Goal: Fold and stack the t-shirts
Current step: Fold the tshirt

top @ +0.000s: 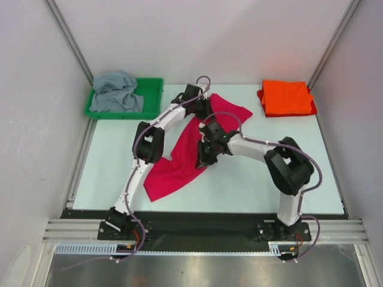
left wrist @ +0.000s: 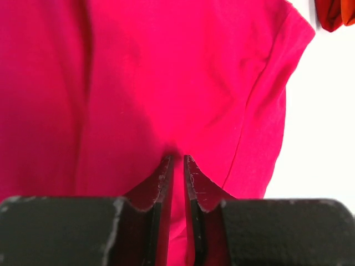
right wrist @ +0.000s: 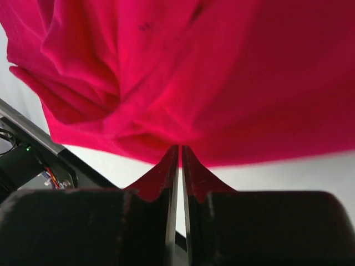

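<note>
The crimson-pink t-shirt (top: 179, 161) lies stretched in a long diagonal band across the middle of the table. My left gripper (top: 202, 95) is shut but empty, just over its upper part, and cloth fills the left wrist view (left wrist: 166, 83) between my jaws. My right gripper (top: 202, 154) is nearly shut but empty, just above the shirt's right edge near the middle, with bunched cloth in the right wrist view (right wrist: 166, 83). The orange t-shirt (top: 287, 97) lies folded at the back right, and it also shows in the left wrist view (left wrist: 333, 14). The grey t-shirt (top: 116, 91) sits crumpled in the green tray.
The green plastic tray (top: 152, 89) stands at the back left. Grey walls close in both sides and the back. The black rail (top: 197, 230) with the arm bases runs along the near edge.
</note>
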`<state>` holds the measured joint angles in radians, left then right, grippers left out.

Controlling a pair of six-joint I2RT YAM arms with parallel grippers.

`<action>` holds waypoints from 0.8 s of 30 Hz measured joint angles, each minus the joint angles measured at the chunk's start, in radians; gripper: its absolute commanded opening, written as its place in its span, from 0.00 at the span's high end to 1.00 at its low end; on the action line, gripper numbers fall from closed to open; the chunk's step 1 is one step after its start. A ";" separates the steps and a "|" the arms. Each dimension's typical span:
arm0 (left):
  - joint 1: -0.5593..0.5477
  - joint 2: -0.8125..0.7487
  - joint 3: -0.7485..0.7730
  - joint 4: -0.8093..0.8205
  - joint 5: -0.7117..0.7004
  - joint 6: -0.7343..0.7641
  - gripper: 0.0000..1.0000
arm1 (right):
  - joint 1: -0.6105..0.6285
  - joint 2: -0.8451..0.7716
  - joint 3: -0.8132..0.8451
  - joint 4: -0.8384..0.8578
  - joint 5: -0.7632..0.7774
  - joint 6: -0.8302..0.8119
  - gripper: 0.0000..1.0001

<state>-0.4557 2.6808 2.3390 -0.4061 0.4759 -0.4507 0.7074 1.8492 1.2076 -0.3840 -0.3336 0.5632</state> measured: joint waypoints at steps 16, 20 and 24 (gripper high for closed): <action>0.108 -0.057 -0.107 -0.014 0.002 -0.093 0.89 | -0.003 0.116 0.038 0.008 -0.002 -0.043 0.95; 0.112 -0.090 -0.151 0.002 -0.056 -0.117 0.87 | -0.099 0.076 -0.010 -0.033 -0.021 -0.087 0.94; 0.106 -0.063 -0.085 0.001 -0.084 -0.119 0.84 | -0.224 0.106 0.050 -0.122 -0.027 -0.171 0.93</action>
<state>-0.3500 2.6179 2.2539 -0.4053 0.3920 -0.5697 0.4831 1.9549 1.2579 -0.5056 -0.3607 0.3927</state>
